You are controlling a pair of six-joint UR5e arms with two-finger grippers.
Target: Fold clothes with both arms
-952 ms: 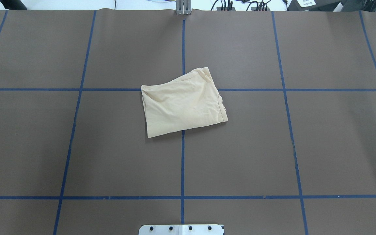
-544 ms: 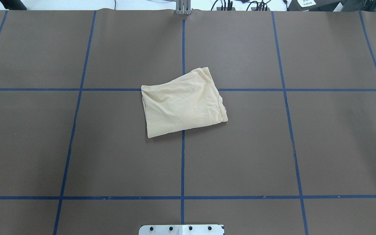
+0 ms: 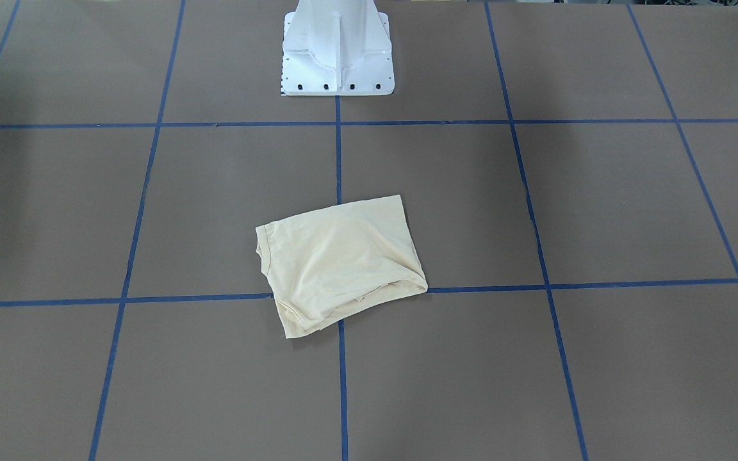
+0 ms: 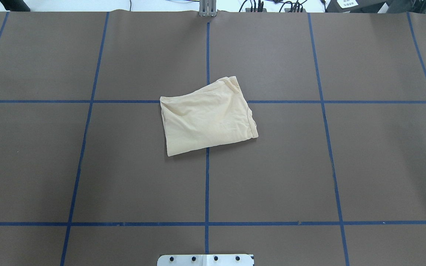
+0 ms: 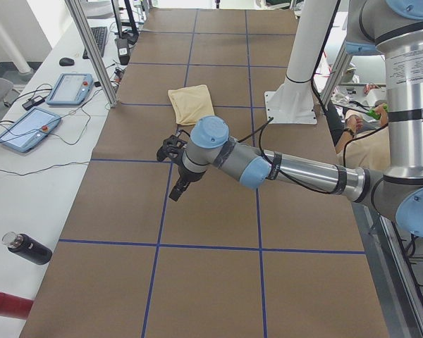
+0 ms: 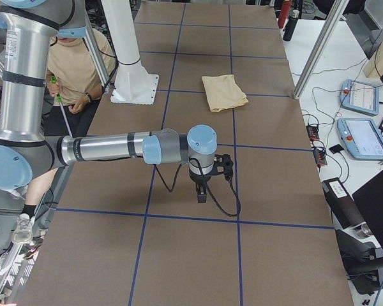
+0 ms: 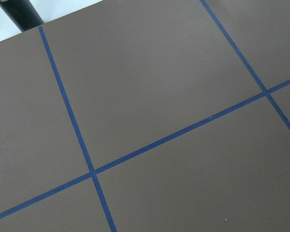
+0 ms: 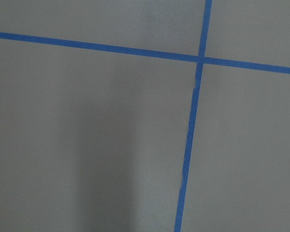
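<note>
The pale cream-yellow shirt (image 4: 207,116) lies folded into a small rough rectangle near the table's middle, its print hidden. It also shows in the front-facing view (image 3: 337,262), the left side view (image 5: 190,103) and the right side view (image 6: 223,91). Both arms are far from it, stretched over bare table towards the ends. The left gripper (image 5: 176,186) hangs above the mat in the left side view. The right gripper (image 6: 201,191) hangs above the mat in the right side view. I cannot tell whether either is open or shut. The wrist views show mat and blue tape, and the left one also a white surface and a dark object past the mat's edge.
The white pedestal base (image 3: 337,57) stands at the robot's side of the brown mat (image 4: 87,166), which is gridded with blue tape. Teach pendants (image 5: 74,88) and bottles (image 5: 28,248) lie beyond the far edge. A person (image 6: 76,64) sits behind the robot.
</note>
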